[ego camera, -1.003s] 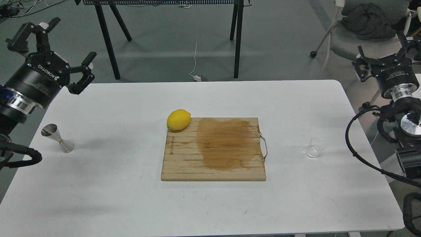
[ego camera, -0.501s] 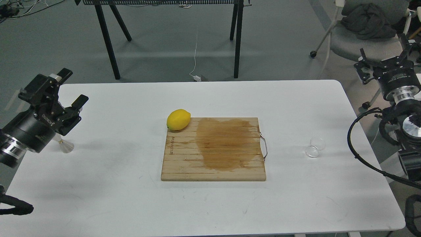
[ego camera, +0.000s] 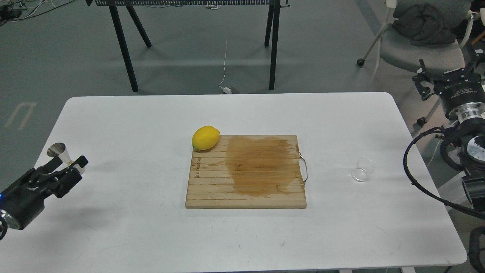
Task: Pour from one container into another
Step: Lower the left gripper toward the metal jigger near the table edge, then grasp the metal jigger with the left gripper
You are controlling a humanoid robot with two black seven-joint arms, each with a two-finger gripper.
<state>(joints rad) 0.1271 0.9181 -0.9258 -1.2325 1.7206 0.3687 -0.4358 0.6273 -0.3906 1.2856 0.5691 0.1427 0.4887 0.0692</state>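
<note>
White counter (ego camera: 132, 113), rounded corners, seen from above.

Metal jigger (ego camera: 60, 151): shiny silver, hourglass shape, near the left edge of the counter, upper cone visible, lower half hidden behind the left gripper.

Left gripper (ego camera: 67, 169): black, well above the counter at the left edge, fingers still above the jigger, hiding its waist and lower part; spread cannot be told from pressed together.

Glass cup (ego camera: 363, 170): small, clear, colourless, on the counter near the right edge, well apart from the jigger, untouched.

Right gripper (ego camera: 447, 74): black, raised beyond the right edge of the counter, well apart from the glass cup, fingers spread, nothing between them.

Wooden cutting board (ego camera: 212, 189): mid-counter, large dark wet stain, metal handle on its right side.

Lemon (ego camera: 205, 137): yellow, on the board's far left corner.
</note>
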